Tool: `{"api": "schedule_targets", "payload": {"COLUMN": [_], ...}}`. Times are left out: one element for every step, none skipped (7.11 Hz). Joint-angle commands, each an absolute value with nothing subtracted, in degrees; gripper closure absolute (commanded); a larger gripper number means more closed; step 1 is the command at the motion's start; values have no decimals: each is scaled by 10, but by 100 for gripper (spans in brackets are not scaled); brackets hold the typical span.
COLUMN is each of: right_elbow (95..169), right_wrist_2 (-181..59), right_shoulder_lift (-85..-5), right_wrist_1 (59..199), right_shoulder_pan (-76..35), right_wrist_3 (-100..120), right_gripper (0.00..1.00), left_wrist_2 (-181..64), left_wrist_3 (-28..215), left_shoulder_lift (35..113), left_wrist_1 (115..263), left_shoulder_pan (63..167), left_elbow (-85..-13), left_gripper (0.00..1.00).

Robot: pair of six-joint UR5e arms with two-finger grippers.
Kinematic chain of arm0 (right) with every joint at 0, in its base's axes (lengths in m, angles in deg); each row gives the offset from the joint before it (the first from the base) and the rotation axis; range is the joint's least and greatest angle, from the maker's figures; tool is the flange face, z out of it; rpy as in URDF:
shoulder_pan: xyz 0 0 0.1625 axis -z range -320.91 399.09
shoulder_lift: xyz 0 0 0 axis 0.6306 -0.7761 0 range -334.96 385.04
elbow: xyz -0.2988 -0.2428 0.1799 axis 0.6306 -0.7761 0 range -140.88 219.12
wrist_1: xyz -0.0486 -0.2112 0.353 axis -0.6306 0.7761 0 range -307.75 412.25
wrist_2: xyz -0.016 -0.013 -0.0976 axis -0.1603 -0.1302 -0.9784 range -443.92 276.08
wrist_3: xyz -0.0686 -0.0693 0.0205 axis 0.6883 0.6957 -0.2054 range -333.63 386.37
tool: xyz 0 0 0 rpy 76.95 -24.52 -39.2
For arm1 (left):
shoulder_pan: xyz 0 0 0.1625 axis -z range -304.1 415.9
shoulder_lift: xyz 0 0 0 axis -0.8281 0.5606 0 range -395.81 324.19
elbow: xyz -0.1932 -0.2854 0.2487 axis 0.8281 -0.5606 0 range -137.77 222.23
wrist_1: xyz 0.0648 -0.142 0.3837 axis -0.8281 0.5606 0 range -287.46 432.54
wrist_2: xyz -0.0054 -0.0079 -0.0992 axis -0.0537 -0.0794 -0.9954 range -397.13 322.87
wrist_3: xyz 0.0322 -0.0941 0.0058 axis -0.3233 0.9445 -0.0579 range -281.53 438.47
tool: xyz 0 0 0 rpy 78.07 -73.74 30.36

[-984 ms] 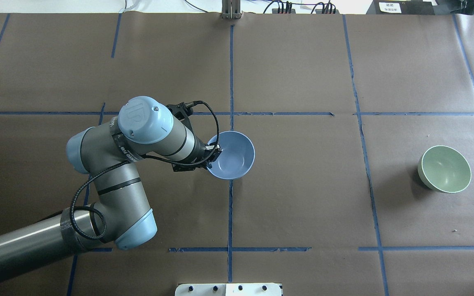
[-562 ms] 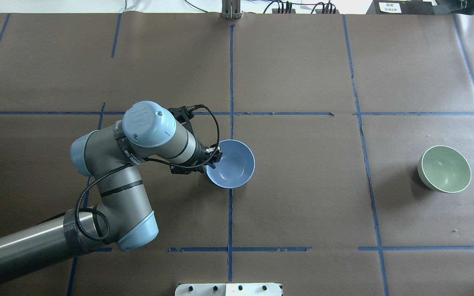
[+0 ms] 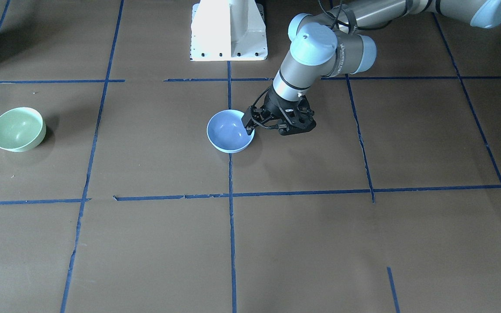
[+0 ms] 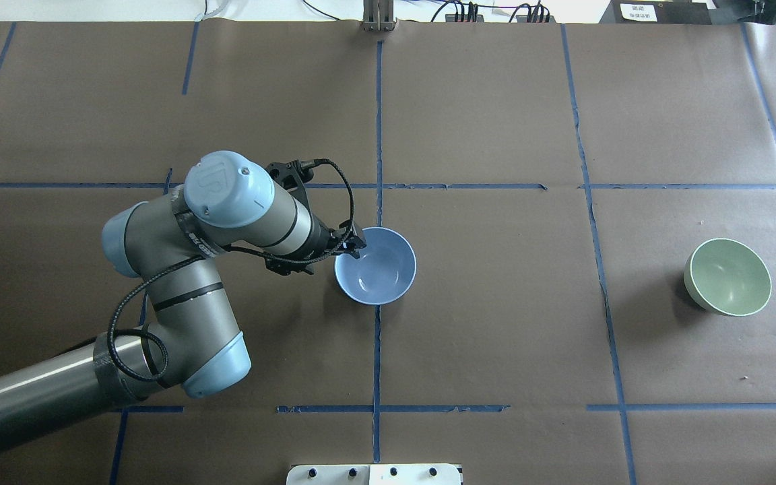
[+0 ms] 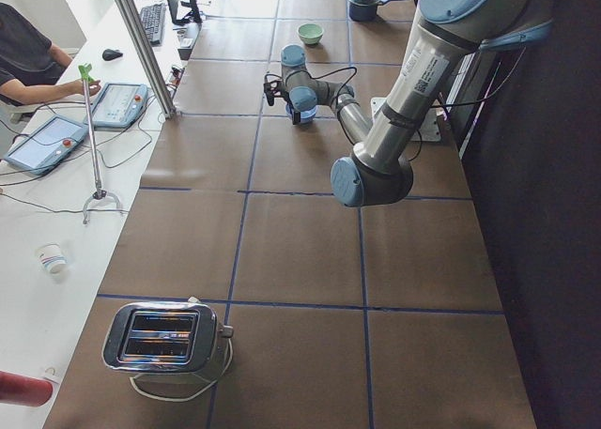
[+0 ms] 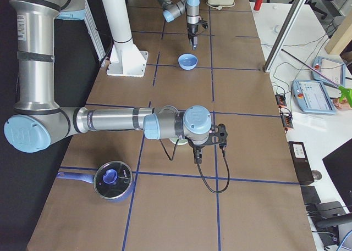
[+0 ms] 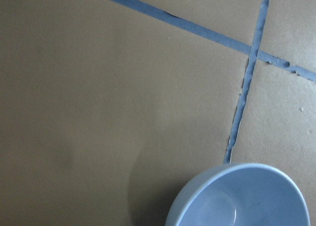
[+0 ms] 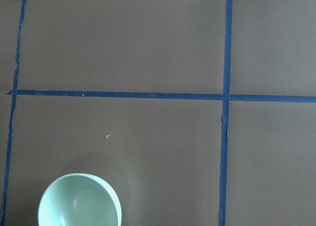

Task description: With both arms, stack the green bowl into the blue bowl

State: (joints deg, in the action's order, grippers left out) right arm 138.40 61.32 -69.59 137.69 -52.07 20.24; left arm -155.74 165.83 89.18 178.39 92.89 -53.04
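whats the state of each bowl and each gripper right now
pale periwinkle-blue bowl: upright on the table, empty, not gripped
pale mint-green bowl: upright on the table, empty, untouched
left gripper: open, over the blue bowl's rim
right gripper: open or shut cannot be told

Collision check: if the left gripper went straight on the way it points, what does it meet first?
Probably the rim of the blue bowl: the left gripper points down right at its edge. Depth is unclear; they may be touching.

Bowl [image 4: 375,266] central (second bowl [image 4: 727,277] far right)
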Motion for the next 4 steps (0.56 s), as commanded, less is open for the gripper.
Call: {"api": "schedule_targets", "payload": {"right_elbow": [1386,1385,1384,1383], "right_wrist_2": [599,570,535,518], "right_shoulder_lift": [-729,-757,-774,-780], "right_wrist_1": [1205,1099,1027,1000], "right_shoulder_pan": [-472,-423,-371,-314], "right_wrist_3": [24,-81,-151,-211], "right_gripper": [0,0,0,0], "left_wrist_2": [-1596,-1596,-1596,-1596], "left_wrist_3": [1595,1556,1535,1529], "left_shoulder_lift": [840,832,832,828], "left_wrist_1": [1709,1657,1618,1616], "left_shoulder_pan": [971,983,993,1001], "left_elbow": [-623,-663,-682,-688], "left_gripper": [0,0,0,0]}}
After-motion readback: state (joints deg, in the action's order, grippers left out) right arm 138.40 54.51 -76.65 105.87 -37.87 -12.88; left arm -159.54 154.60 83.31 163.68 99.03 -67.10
